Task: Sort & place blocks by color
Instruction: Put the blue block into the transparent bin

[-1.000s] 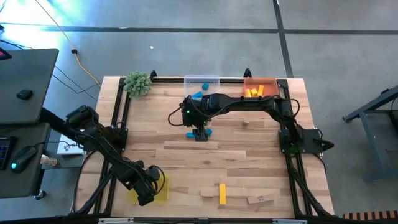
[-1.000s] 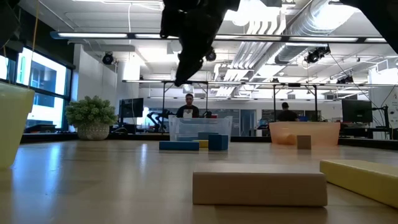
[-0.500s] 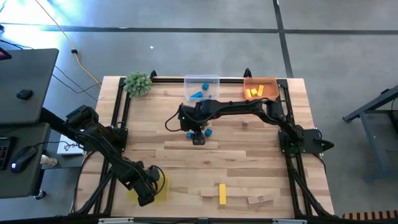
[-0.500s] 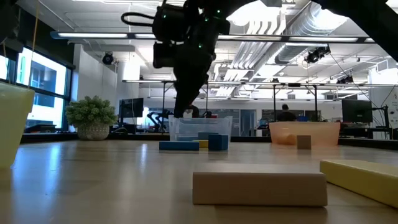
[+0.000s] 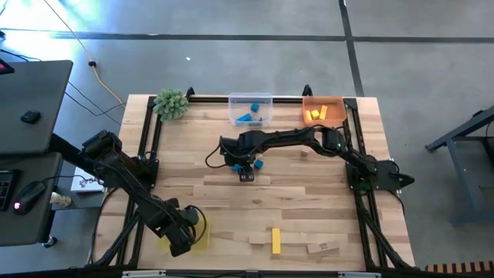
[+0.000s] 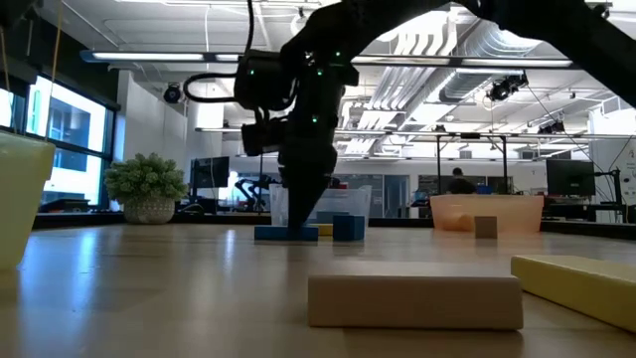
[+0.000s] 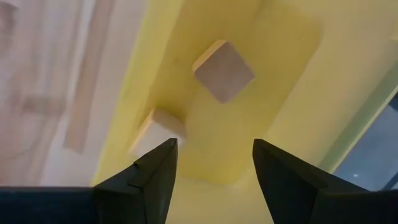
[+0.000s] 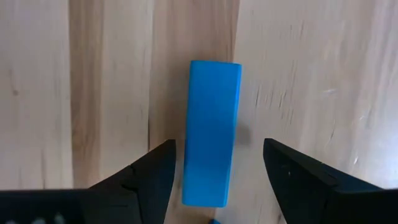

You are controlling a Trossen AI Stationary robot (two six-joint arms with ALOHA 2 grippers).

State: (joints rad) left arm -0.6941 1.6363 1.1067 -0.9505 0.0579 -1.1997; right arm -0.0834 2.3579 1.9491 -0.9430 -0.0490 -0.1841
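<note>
A blue bar (image 8: 211, 124) lies flat on the table at mid-table. My right gripper (image 8: 219, 144) stands open just above it, pointing down, one finger on either side of its long sides without touching. Beside the bar sits a blue cube (image 6: 348, 227). At the near left corner my left gripper (image 7: 214, 143) hangs open over the yellow tray (image 7: 273, 74), touching nothing. Two plain wooden blocks (image 7: 222, 70) rest on the tray's floor. A plain bar (image 5: 258, 239), a yellow bar (image 5: 275, 240) and another plain block (image 5: 322, 247) lie near the front edge.
At the far edge stand a clear tray (image 5: 251, 99) holding blue blocks and an orange tray (image 5: 332, 103) holding yellow blocks. The green plant ball (image 5: 171, 103) sits at the far left corner. Bare wood lies between mid-table and the front blocks.
My right gripper has come down from well above the table to just over the blue bar. Its fingers have stayed open. The blocks have not moved.
</note>
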